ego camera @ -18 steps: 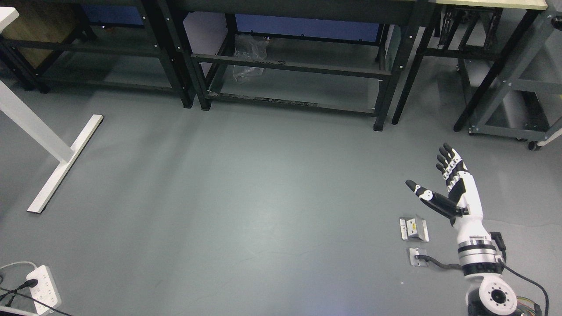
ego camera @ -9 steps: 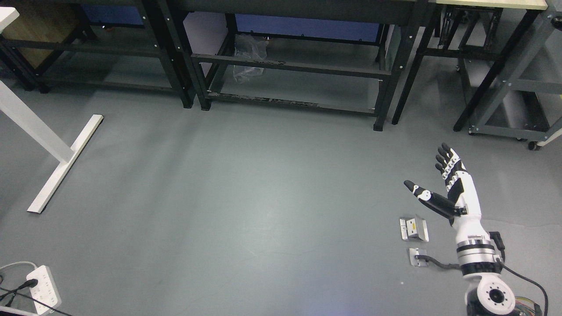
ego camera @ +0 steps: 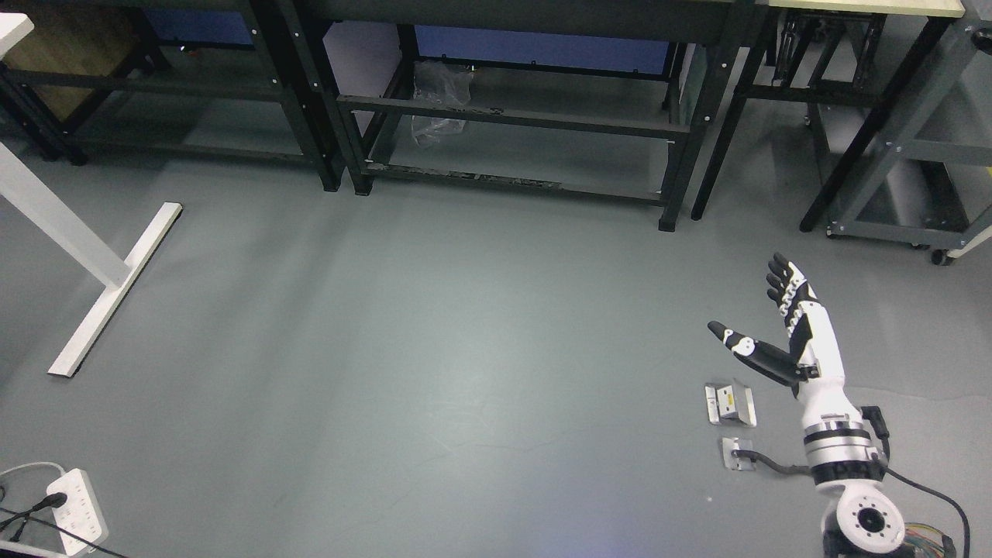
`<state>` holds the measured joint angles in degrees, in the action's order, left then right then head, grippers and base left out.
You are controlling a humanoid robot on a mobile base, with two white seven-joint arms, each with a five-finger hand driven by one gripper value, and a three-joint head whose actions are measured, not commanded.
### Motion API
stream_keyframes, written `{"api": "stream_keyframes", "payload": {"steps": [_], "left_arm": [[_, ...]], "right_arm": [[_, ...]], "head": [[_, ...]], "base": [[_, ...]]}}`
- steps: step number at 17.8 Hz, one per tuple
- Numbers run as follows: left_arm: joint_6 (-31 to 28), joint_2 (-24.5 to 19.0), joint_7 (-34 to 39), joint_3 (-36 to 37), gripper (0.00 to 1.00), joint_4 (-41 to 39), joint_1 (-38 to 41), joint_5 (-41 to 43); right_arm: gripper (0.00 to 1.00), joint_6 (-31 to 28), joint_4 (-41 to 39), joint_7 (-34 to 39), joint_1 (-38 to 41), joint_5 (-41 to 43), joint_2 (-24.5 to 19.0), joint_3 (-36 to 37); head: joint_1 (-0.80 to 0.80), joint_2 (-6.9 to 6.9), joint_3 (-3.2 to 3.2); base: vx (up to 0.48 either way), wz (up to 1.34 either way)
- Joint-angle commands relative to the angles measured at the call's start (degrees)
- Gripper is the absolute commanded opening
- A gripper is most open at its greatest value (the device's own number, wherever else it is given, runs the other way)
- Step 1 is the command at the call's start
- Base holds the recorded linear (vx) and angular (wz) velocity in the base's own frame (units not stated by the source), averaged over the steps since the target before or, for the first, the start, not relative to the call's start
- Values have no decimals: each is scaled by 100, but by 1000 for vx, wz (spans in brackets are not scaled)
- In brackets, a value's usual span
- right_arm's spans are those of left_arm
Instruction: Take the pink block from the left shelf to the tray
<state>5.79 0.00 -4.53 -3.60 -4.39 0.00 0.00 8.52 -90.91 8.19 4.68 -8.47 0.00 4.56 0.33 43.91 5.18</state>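
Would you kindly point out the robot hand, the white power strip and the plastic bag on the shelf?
right robot hand (ego camera: 802, 341), head view, on the palm.
white power strip (ego camera: 75, 514), head view, on its top face.
plastic bag (ego camera: 438, 97), head view, on its crumpled middle.

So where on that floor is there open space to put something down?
The wide grey floor between the white desk foot and the right hand is bare. It is busier near the metal floor plates, and by the power strip at lower left.

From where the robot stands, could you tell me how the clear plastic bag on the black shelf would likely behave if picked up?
The plastic bag looks crumpled and see-through, so probably floppy and very light. Thin film could slip between the open right hand fingers.
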Motion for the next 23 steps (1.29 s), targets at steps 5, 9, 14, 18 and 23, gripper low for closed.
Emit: {"api": "stream_keyframes", "payload": {"steps": [5,9,14,18,23], "left_arm": [[1,-100,-4,0,100,0,53,9],[1,-100,-4,0,100,0,53,9],[1,-100,-4,0,100,0,53,9],[1,-100,-4,0,100,0,53,9],[1,-100,-4,0,100,0,53,9]], "right_arm": [[100,36,3,-2,-37,-744,100,-69],[99,71,3,-28,-124,-1645,100,-69],[98,255,-6,-1177,-195,-3405,100,-139],[100,238,-41,-1979,-186,-4672,100,-157],[100,238,-76,-1970,-142,-4603,100,-289]], "head": [[0,0,0],[0,0,0],[0,0,0],[0,0,0],[0,0,0]], "base": [[2,1],[20,29],[81,90],[160,139],[220,149]]}}
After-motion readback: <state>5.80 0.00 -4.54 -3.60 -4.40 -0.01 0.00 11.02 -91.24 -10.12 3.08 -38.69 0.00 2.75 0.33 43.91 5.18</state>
